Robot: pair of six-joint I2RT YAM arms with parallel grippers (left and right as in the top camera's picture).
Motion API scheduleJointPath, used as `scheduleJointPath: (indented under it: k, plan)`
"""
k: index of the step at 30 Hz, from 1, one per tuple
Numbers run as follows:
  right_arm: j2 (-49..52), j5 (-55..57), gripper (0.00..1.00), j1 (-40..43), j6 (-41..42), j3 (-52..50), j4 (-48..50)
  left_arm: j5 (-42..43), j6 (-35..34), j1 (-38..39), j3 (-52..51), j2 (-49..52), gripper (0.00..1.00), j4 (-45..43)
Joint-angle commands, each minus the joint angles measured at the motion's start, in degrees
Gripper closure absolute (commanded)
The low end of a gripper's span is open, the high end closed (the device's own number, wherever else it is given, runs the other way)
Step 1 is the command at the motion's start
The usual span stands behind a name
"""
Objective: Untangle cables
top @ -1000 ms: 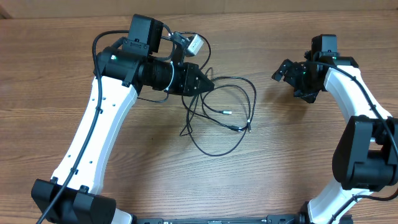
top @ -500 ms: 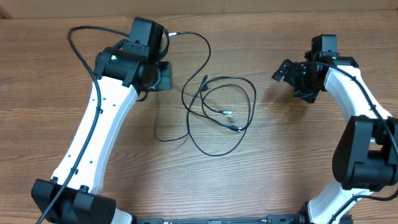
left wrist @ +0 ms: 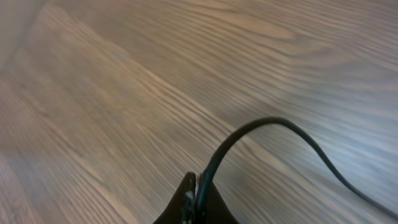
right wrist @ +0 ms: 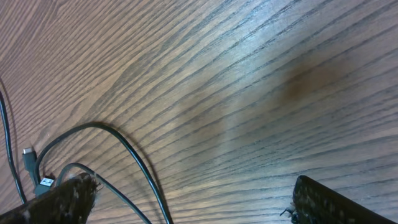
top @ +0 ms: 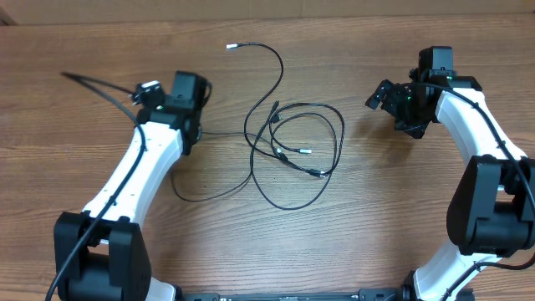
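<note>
My left gripper (left wrist: 198, 194) pinched one cable (left wrist: 273, 127) toward the table's (top: 351, 234) left edge; a quick pull well above the table and clear of the tangle (top: 288, 155) seemed best, right gripper (right wrist: 189, 202) wide

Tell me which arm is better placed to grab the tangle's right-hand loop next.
Probably right: the right gripper is open beside that loop; the left gripper is shut on a cable, farther away.

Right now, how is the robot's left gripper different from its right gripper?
The left gripper is pinched shut; the right gripper is wide open. The left gripper holds a black cable; the right gripper holds nothing. Both are dark and face the wooden table.
</note>
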State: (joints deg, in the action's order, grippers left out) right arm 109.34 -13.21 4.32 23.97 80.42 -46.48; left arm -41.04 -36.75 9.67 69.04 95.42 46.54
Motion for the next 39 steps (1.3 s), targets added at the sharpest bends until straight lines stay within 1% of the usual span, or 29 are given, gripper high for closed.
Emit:
scheduleJointPath:
  k: [1,3,7,12,17,20,22,25,31,33,36,38,39]
  plan:
    - [-1.4,0.3,0.00,-0.1,0.0,0.9,0.1,-5.6,-2.1,-4.5,-3.2,-0.1,0.96,-3.8]
    - [-1.4,0.3,0.00,-0.1,0.0,0.9,0.1,-4.9,-2.1,-7.3,-4.4,-0.1,0.96,-5.4]
    - [-1.4,0.3,0.00,-0.1,0.0,0.9,0.1,-0.8,-2.1,-13.7,-6.3,-0.1,0.96,-7.9]
    - [-1.4,0.3,0.00,-0.1,0.0,0.9,0.1,7.6,-4.3,-22.0,-7.8,-0.1,0.92,-9.3]
    - [-1.4,0.3,0.00,-0.1,0.0,0.9,0.1,16.8,-4.4,-29.7,-7.9,-0.1,0.92,-8.9]
    - [-1.4,0.3,0.00,-0.1,0.0,0.9,0.1,21.6,-4.5,-32.8,-7.9,0.0,0.89,-9.0]
    - [-1.4,0.3,0.00,-0.1,0.0,0.9,0.1,23.1,-4.4,-33.9,-7.9,0.0,0.86,-8.9]
    - [-1.4,0.3,0.00,-0.1,0.0,0.9,0.1,23.1,-4.4,-34.7,-7.9,0.0,0.85,-8.9]
    - [-1.4,0.3,0.00,-0.1,0.0,0.9,0.1,24.0,-5.0,-34.6,-7.9,0.2,0.86,-9.4]
    - [-1.4,0.3,0.00,-0.1,0.0,0.9,0.1,27.5,-5.1,-34.6,-7.9,0.6,0.85,-10.1]
    - [-1.4,0.3,0.00,-0.1,0.0,0.9,0.1,35.0,-4.5,-34.2,-7.9,1.3,0.80,-11.4]
    - [-1.4,0.3,0.00,-0.1,0.0,0.9,0.1,40.3,-1.7,-33.5,-7.9,1.7,0.76,-12.8]
    - [-1.4,0.3,0.00,-0.1,0.0,0.9,0.1,43.0,0.4,-32.9,-7.9,1.9,0.71,-13.9]
